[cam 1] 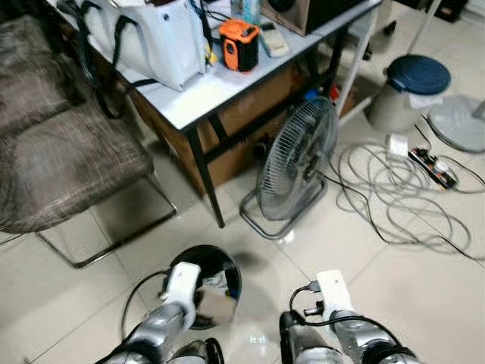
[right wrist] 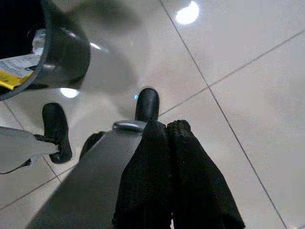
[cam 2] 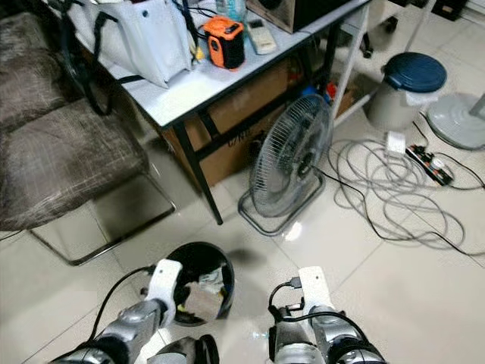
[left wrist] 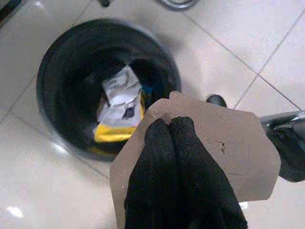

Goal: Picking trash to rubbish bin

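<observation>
Pinching a cardboard scrap (left wrist: pixel 200 148), the left tool (left wrist: pixel 169 125) hangs above the black bin (left wrist: pixel 62 81); right tool (right wrist: pixel 167 126) pressed together.

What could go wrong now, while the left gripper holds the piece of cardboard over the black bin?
1. The cardboard piece in the left gripper hangs over the rim of the black bin, not its middle, so it might land on the floor when released.
2. It is flat and wide, so it could catch on the rim.
3. The fan and loose cables lie close, a hazard if the robot steps forward.

text: none legible | cardboard box (cam 2: pixel 227 121) under desk (cam 2: pixel 189 91): dark print, unreadable | wrapper (left wrist: pixel 119 98) in bin (left wrist: pixel 57 71): print blurred
</observation>
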You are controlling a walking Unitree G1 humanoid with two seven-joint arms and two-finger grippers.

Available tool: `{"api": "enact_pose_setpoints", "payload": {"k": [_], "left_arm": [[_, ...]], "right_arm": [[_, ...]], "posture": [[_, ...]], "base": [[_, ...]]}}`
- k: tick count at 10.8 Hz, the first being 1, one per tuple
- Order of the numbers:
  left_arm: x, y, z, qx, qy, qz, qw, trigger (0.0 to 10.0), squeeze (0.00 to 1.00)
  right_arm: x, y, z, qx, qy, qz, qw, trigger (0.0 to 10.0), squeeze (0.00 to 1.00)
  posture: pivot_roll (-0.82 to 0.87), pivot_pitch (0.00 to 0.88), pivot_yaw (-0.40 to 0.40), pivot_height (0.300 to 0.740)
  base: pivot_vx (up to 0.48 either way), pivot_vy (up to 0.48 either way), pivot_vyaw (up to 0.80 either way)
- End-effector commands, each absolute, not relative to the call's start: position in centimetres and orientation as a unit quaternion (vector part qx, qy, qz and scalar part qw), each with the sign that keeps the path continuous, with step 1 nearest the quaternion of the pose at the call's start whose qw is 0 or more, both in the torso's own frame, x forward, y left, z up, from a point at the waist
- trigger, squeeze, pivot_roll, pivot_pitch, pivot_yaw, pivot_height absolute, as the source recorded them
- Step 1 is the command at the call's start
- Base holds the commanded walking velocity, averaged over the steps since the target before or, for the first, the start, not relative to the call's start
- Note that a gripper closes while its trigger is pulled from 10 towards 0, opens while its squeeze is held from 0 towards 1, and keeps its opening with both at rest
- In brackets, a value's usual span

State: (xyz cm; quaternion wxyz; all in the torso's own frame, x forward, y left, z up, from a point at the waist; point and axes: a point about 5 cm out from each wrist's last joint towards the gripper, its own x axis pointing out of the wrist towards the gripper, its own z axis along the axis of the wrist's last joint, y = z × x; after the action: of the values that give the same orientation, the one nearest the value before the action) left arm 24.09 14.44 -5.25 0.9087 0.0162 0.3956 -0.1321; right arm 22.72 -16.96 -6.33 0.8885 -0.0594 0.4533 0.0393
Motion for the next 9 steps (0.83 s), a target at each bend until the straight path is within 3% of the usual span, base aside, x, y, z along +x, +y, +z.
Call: {"api": "enact_pose_setpoints", "payload": {"k": [1, 3, 6, 9], "left_arm": [[23.3, 14.4, -5.8, 0.020, 0.413, -0.138, 0.900, 10.0, 0.00], [23.4, 14.0, -5.8, 0.030, 0.411, -0.150, 0.899, 10.0, 0.00], [23.3, 13.9, -5.8, 0.034, 0.412, -0.156, 0.897, 10.0, 0.00], [23.2, 13.7, -5.8, 0.030, 0.412, -0.157, 0.897, 10.0, 0.00]], "right_arm": [[22.0, -16.8, -6.8, -0.032, 0.465, 0.038, 0.884, 10.0, 0.00], [22.7, -15.2, -6.2, 0.060, 0.440, 0.100, 0.890, 10.0, 0.00], [22.7, -15.1, -5.5, 0.178, 0.411, 0.159, 0.880, 10.0, 0.00], [21.1, -15.4, -5.5, 0.252, 0.414, 0.244, 0.840, 10.0, 0.00]], "posture": [[-0.20, 0.283, 0.094, 0.740], [-0.22, 0.288, 0.105, 0.740], [-0.22, 0.293, 0.107, 0.740], [-0.24, 0.300, 0.101, 0.740]], "base": [[0.000, 0.000, 0.00], [0.000, 0.000, 0.00], [0.000, 0.000, 0.00], [0.000, 0.000, 0.00]]}}
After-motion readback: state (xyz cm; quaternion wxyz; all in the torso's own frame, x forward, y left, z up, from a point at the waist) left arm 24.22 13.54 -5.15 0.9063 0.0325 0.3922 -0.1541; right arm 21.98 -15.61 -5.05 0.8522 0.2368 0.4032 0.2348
